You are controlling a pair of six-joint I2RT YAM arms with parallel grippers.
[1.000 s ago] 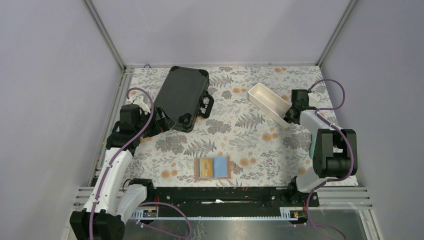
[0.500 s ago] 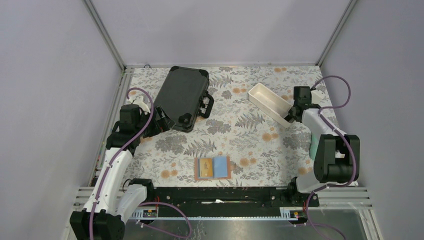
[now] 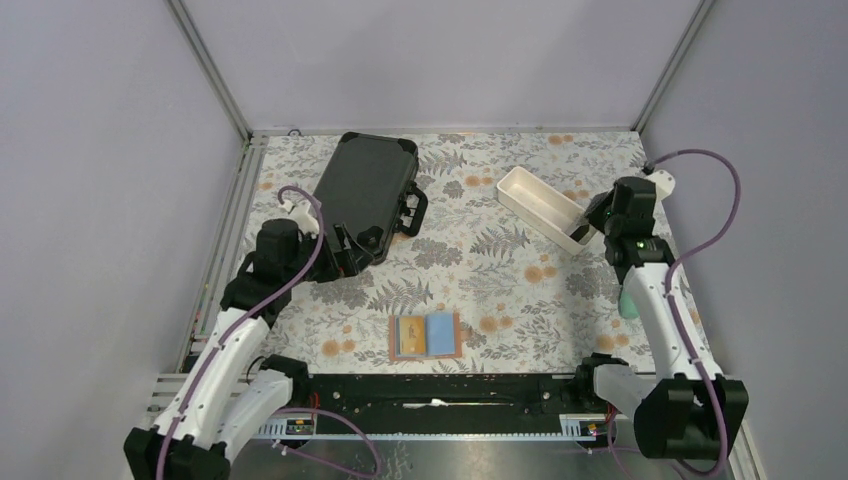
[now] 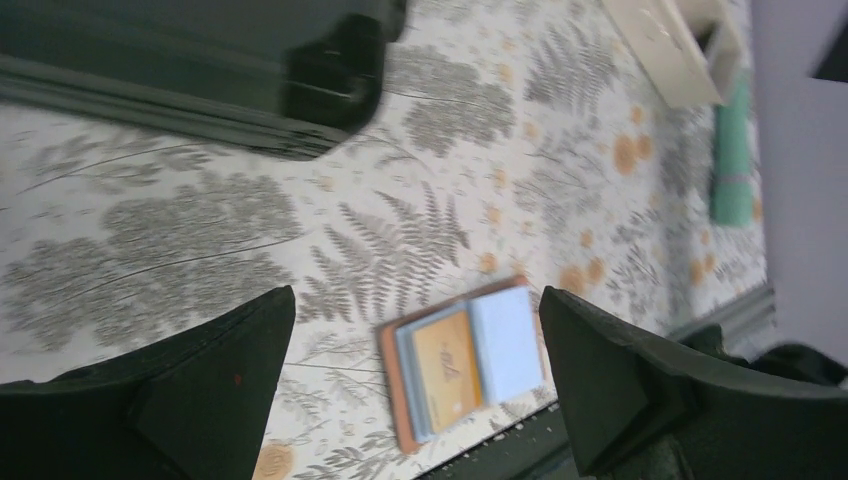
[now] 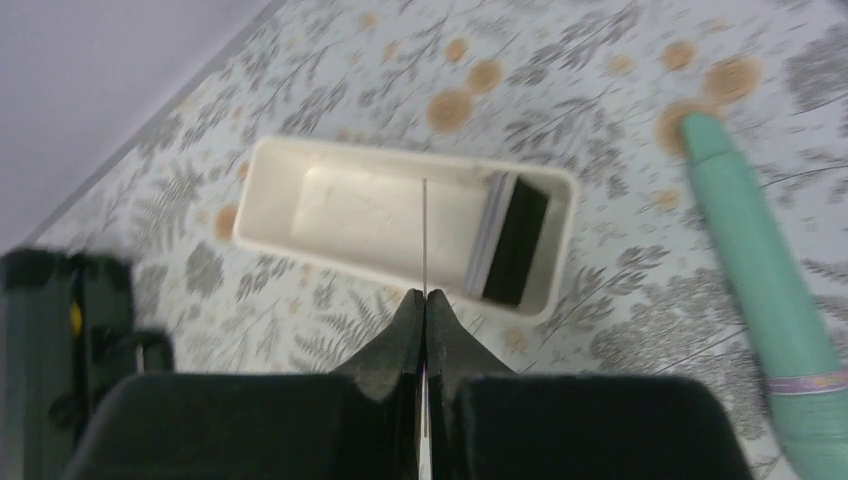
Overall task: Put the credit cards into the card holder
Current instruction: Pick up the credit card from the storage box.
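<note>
The card holder (image 3: 425, 336) lies open near the front edge, tan outside and pale blue inside, with an orange card in its left pocket. It also shows in the left wrist view (image 4: 463, 354). My left gripper (image 4: 417, 295) is open and empty, above the cloth beside the black case, also seen from above (image 3: 348, 258). My right gripper (image 5: 425, 297) is shut on a thin credit card (image 5: 425, 230) seen edge-on, held above the white tray (image 5: 300, 170). A black card (image 5: 513, 243) and a pale one lean at the tray's near end. From above, the right gripper (image 3: 594, 222) is at the tray's right end.
A large black hard case (image 3: 365, 195) lies at the back left, close to my left gripper. The long white tray (image 3: 522, 190) lies diagonally at the back right. A teal cylinder (image 3: 628, 300) lies at the right edge. Floral cloth covers the table.
My right arm has risen, its gripper lifting from the tray's end. My left arm has moved right and forward along the black case's near corner.
</note>
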